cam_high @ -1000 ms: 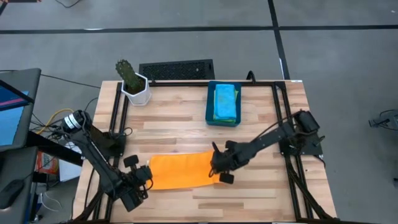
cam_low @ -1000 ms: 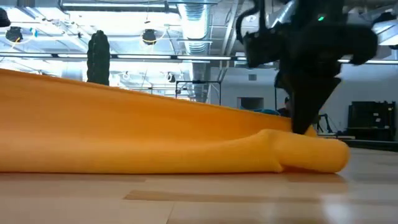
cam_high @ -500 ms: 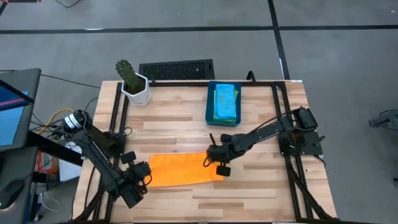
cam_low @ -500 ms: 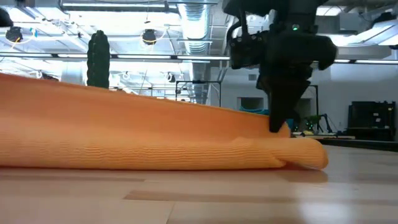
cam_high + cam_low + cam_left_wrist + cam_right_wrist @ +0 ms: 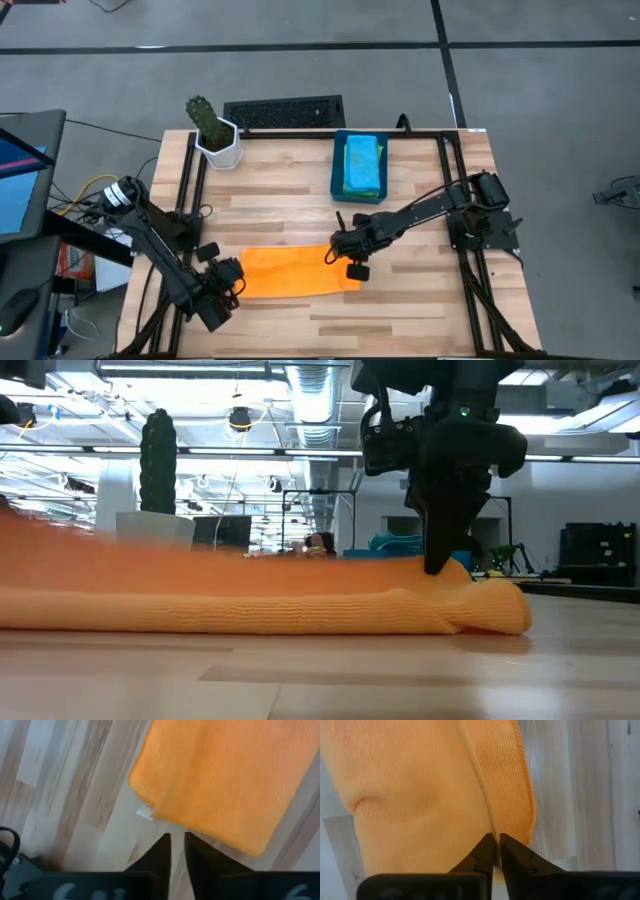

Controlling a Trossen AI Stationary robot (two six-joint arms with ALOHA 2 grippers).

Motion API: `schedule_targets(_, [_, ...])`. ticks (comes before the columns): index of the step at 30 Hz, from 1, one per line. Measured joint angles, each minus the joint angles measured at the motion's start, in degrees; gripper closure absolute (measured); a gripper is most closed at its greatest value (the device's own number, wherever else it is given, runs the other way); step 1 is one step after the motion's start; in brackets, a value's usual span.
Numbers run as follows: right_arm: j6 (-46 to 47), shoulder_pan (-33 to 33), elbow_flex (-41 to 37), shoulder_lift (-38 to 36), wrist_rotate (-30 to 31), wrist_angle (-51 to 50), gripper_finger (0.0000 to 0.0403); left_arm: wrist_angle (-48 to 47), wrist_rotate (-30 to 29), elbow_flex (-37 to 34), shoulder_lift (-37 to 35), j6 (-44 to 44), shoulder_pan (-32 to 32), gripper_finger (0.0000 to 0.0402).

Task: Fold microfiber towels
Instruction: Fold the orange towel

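Observation:
An orange microfiber towel (image 5: 290, 273) lies folded in a long strip near the table's near edge; it also shows in the low view (image 5: 250, 600). My right gripper (image 5: 338, 255) stands over the towel's right end, its fingers pointing down and shut on the cloth (image 5: 420, 795). My left gripper (image 5: 230, 275) is at the towel's left end. Its fingertips (image 5: 176, 836) are a narrow gap apart at the towel's edge (image 5: 225, 775), which lies flat on the wood. They do not touch it. My right gripper pinches the towel at the edge of its upper layer (image 5: 489, 820), near the towel's right end, only a little cloth between the fingertips (image 5: 440, 565). The fingers come from above, pointing down. The towel lies on the table beneath them, bulging at its right end (image 5: 495, 610).
A dark blue bin (image 5: 338, 165) at the far middle holds folded light blue and green towels (image 5: 361, 162). A potted cactus (image 5: 214, 135) stands at the far left corner, with a black grille (image 5: 285, 112) beside it. Bare wood lies right of the orange towel.
The towel's left end, held raised a second ago, has come down flat on the table. My right gripper has gone toward the far edge and a little toward the table's left.

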Motion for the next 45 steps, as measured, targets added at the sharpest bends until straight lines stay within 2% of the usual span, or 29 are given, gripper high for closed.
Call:
schedule_targets(7, [2.00,-1.27,0.00,-0.02,0.19,0.23,0.0301,0.77,0.51,0.00,-0.10,1.24,1.22,0.0278])
schedule_targets(9, [2.69,-1.72,-0.09,-0.92,0.25,0.14,0.0285,0.05,-0.07,0.00,-0.98,-1.32,1.26,0.0260])
schedule_targets(12, [3.65,-2.01,-0.07,-4.45,1.60,0.20,0.0259,2.64,-4.83,0.00,-3.28,-7.43,0.71,0.0248])
schedule_targets(17, [12.33,-1.17,-0.77,-10.46,5.16,-1.63,0.0224,15.27,-13.28,-0.54,-3.63,-9.79,-1.43,0.0267])
schedule_targets(20, [22.83,3.42,-4.90,-14.85,7.24,2.86,0.0211,23.63,-13.70,-2.49,-0.92,-6.10,-1.56,0.0296])
schedule_targets(24, [39.69,12.66,-11.46,-17.01,10.88,11.66,0.0207,25.68,-13.38,-3.13,3.03,-6.12,-1.38,0.0329])
schedule_targets(27, [49.72,18.66,-13.69,-14.98,15.10,16.11,0.0209,25.38,-13.32,-3.15,5.28,-6.39,-1.14,0.0342])
schedule_targets(29, [53.06,21.56,-14.07,-12.52,16.72,17.03,0.0211,25.00,-12.61,-3.13,6.73,-6.35,-1.08,0.0345])
schedule_targets(35, [55.63,25.54,-14.12,-5.19,17.18,20.56,0.0213,24.70,-8.65,-3.15,9.28,-5.01,-0.42,0.0346])
schedule_targets(39, [55.21,25.09,-14.05,-3.19,17.36,20.79,0.0214,24.57,-8.78,-3.13,9.31,-4.83,-0.42,0.0346])
schedule_targets(45, [49.43,22.78,-14.08,-2.73,18.31,21.94,0.0215,24.48,-8.73,-3.13,9.31,-4.81,-0.42,0.0346])
